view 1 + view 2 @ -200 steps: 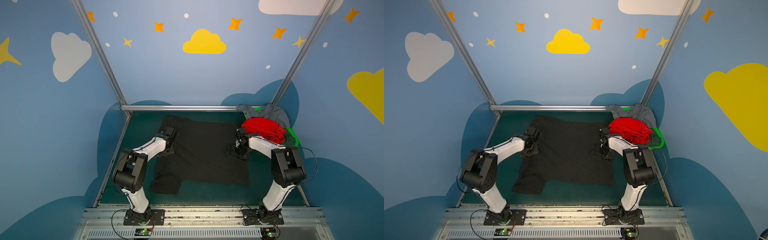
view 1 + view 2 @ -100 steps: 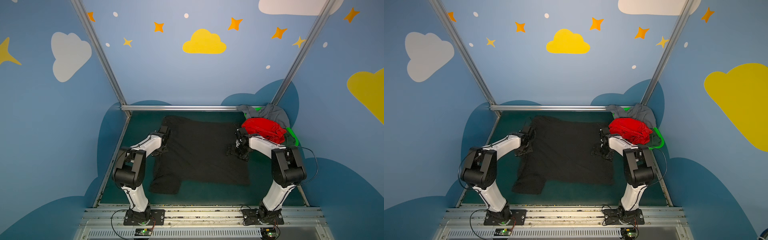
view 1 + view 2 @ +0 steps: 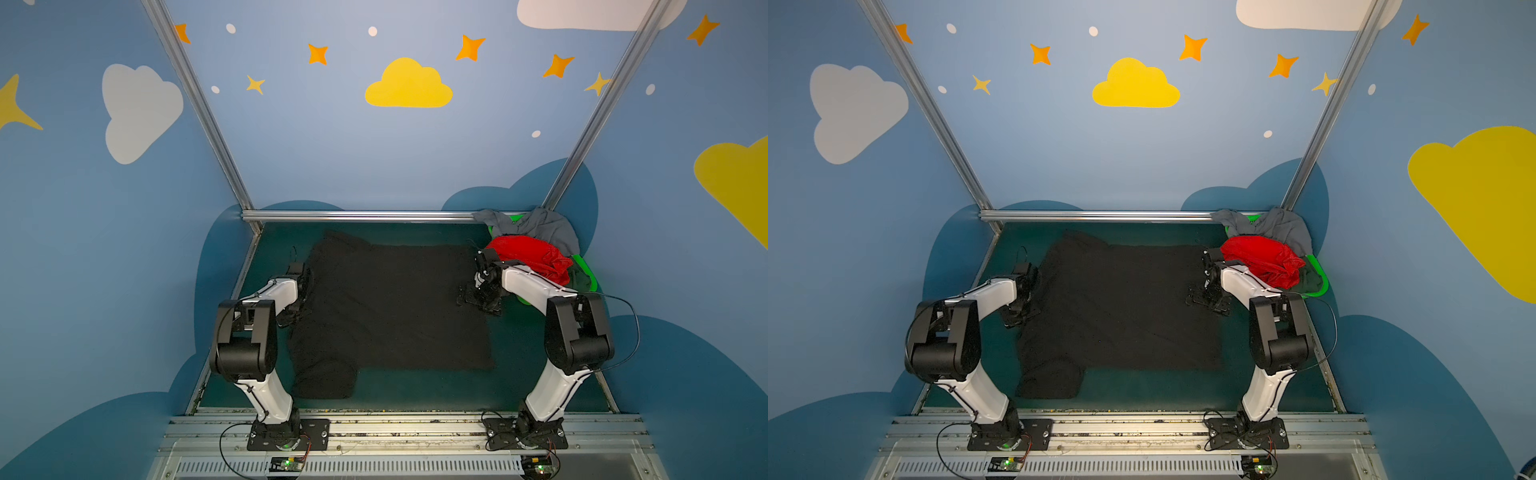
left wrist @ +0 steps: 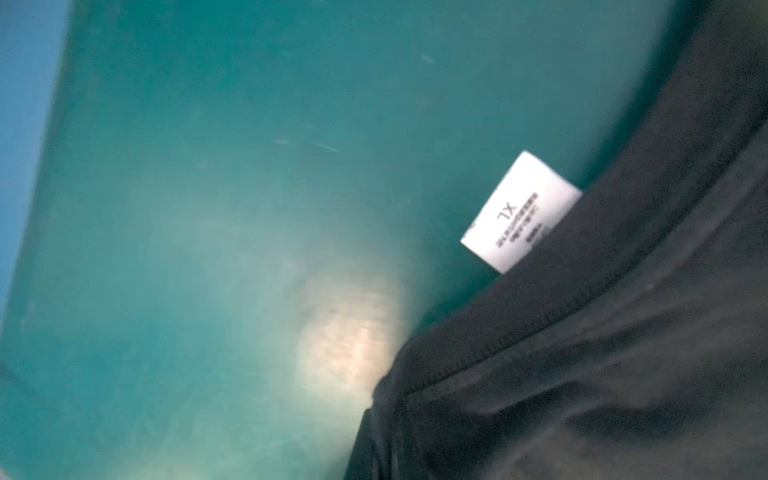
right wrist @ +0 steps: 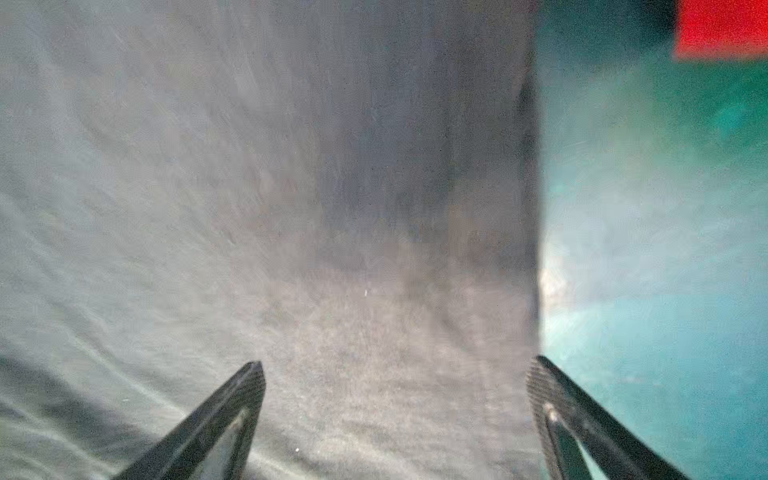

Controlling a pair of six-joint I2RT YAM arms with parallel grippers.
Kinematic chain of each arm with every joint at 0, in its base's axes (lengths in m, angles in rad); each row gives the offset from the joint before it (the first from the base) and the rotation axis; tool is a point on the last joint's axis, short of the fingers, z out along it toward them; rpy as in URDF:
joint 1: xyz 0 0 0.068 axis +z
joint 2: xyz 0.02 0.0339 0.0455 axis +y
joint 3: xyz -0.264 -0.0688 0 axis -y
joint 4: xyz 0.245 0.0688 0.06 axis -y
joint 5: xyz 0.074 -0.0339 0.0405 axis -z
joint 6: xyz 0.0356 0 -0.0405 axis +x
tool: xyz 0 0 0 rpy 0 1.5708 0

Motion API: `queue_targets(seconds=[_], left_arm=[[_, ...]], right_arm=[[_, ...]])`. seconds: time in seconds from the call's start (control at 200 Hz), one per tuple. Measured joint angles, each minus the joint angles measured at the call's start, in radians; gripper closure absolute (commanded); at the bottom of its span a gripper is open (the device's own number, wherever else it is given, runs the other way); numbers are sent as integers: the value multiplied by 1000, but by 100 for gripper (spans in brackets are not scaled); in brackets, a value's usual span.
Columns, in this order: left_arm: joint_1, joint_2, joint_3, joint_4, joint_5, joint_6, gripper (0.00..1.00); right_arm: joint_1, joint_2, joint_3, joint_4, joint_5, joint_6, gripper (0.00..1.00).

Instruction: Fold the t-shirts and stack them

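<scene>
Black t-shirt (image 3: 390, 307) matte, flat, roughly rectangular; label (image 4: 519, 212) white.

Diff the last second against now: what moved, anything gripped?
The left gripper slid left off the black t-shirt to its left edge near the neck label, and its jaws closed; whether they pinch cloth isn't visible. The right gripper stayed put, jaws open. The black shirt shifted a little left; the red t-shirt, grey t-shirt and basket are unchanged.

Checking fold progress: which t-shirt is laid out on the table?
The black t-shirt, spread across the table; the red t-shirt and grey t-shirt sit heaped on the green basket at the far right.
</scene>
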Motion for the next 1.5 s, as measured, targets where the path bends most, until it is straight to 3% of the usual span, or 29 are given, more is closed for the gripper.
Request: queue_targets(seconds=[0.025, 0.04, 0.105, 0.2, 0.265, 0.526, 0.661, 1.031, 1.497], left_arm=[[8, -8, -1, -2, -2, -1, 65], [12, -11, -1, -4, -4, 0, 59], [25, -24, 3, -7, -11, -4, 49], [36, -27, 21, -11, -8, -9, 16], [35, -33, 41, -14, 11, -10, 1], [-5, -148, 157, 40, 82, 11, 0], [-13, -141, 228, 86, 99, 31, 0], [-12, 158, 525, 108, 173, 101, 0], [-12, 440, 810, 70, 311, 217, 0]], right_arm=[[-2, 1, 16, -2, 0, -3, 4], [-2, 2, 24, -3, 0, -5, 4], [-3, 8, 66, -12, -1, -14, 4], [-8, 41, 148, -24, -4, -32, 4], [-14, 87, 223, -25, -5, -47, 4], [-63, 320, 515, -28, -40, -72, 4], [-78, 438, 662, -49, -48, -81, 4], [-108, 684, 1007, -146, -114, -74, 5], [-121, 737, 1060, -150, -217, -51, 6]])
